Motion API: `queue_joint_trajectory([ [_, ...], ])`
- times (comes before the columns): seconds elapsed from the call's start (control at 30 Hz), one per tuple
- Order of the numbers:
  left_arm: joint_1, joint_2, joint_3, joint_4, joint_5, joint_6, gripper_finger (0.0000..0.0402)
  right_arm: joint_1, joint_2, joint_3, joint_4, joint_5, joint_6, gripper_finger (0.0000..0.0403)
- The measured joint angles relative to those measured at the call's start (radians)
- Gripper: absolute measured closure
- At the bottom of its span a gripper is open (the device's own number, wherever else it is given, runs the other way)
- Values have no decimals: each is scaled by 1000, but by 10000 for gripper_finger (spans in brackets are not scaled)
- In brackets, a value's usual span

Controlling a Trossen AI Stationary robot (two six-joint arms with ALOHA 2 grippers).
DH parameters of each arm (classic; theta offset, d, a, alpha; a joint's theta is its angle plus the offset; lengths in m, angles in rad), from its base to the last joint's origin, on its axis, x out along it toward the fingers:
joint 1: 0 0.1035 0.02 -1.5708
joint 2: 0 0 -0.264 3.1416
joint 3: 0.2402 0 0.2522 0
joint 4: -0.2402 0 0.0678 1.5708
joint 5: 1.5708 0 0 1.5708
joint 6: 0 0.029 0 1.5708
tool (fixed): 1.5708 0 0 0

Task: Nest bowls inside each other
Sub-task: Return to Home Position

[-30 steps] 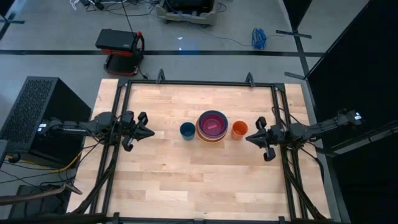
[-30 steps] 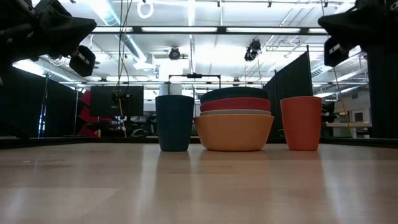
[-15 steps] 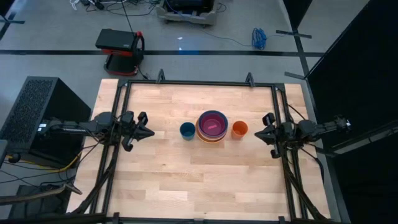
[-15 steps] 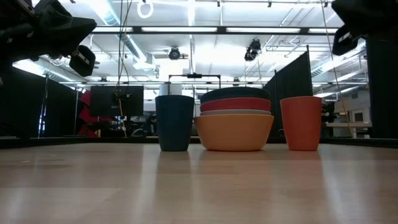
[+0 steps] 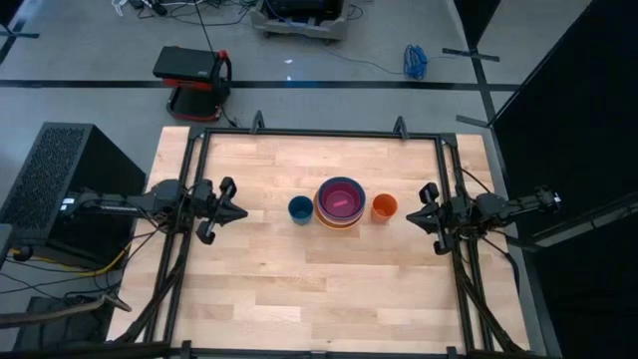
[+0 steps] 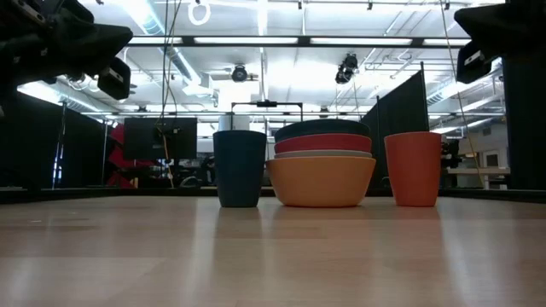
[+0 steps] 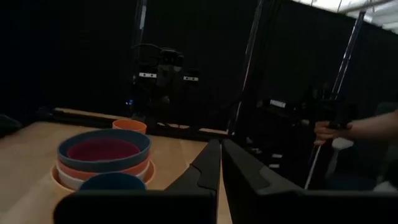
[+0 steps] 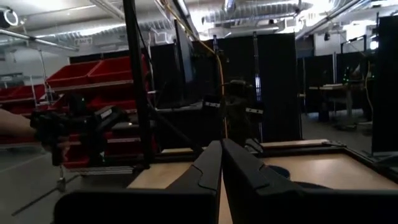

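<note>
The 5 nested bowls (image 5: 340, 202) sit mid-table between a blue cup (image 5: 300, 209) and an orange cup (image 5: 384, 207), well apart from the left gripper (image 5: 242, 212) and right gripper (image 5: 410, 216), both closed and empty at opposite sides.

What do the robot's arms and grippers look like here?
The left arm and right arm are dark, near black, with slim jointed links. The left gripper and right gripper each carry two long, tapering dark fingers on a wide black bar. A small pale mark shows on each arm, far from its gripper.
</note>
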Motion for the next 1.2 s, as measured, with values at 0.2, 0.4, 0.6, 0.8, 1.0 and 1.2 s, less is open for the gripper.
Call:
queue_joint_trajectory([
  [0.2, 0, 0, 0, -8, 0, 71, 400, 0, 0, 1, -67, -1, 15, 403],
  [0.4, 0, 0, 0, -19, 0, 109, 399, 0, 0, 1, -115, -1, 41, 403],
  [0.6, 0, 0, 0, -30, 0, 146, 399, 0, 1, 2, -162, -1, 67, 403],
  [0.8, 0, 0, 0, -33, 0, 160, 399, 0, 0, 2, -174, -2, 78, 403],
  [1.0, 0, 0, 0, -33, 0, 160, 400, 0, 0, 2, -174, -65, 167, 403],
  [1.2, 0, 0, 0, -33, 0, 159, 399, 0, 0, 2, -174, -79, 230, 403],
])
